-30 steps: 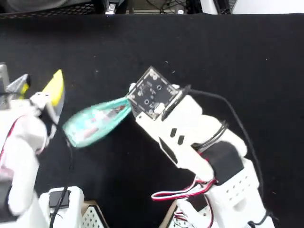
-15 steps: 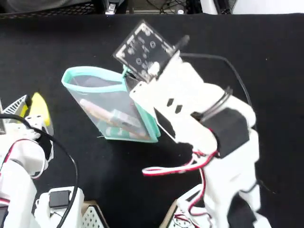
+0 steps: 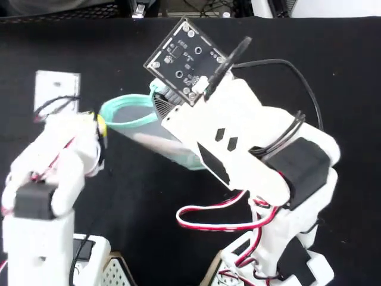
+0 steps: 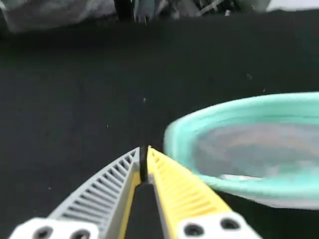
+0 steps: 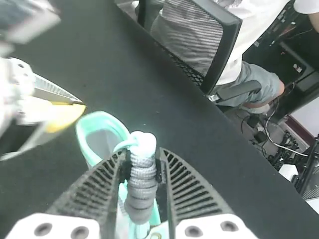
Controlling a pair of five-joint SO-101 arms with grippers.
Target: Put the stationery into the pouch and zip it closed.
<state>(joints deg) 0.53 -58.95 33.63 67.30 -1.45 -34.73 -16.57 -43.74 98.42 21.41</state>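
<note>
At the middle of the black bench (image 3: pixel 333 71), the right claw (image 5: pixel 142 152) was clamped shut on a grey-white knotted cord (image 5: pixel 139 184) at one end of the teal pouch (image 4: pixel 175 142). The pouch hung out from that claw towards the left arm, tilted, with its mouth gaping in an open oval. Whether its far end touched the bench could not be told. Through its clear wall a pale item (image 3: pixel 156 143) showed inside, too blurred to identify. The left claw (image 4: pixel 143 150) sat just beside the pouch's rim. Its grey finger and yellow finger (image 4: pixel 172 191) were pressed together at the tips with nothing between them. From the right wrist view the yellow finger lay near the teal rim, though contact could not be judged.
</note>
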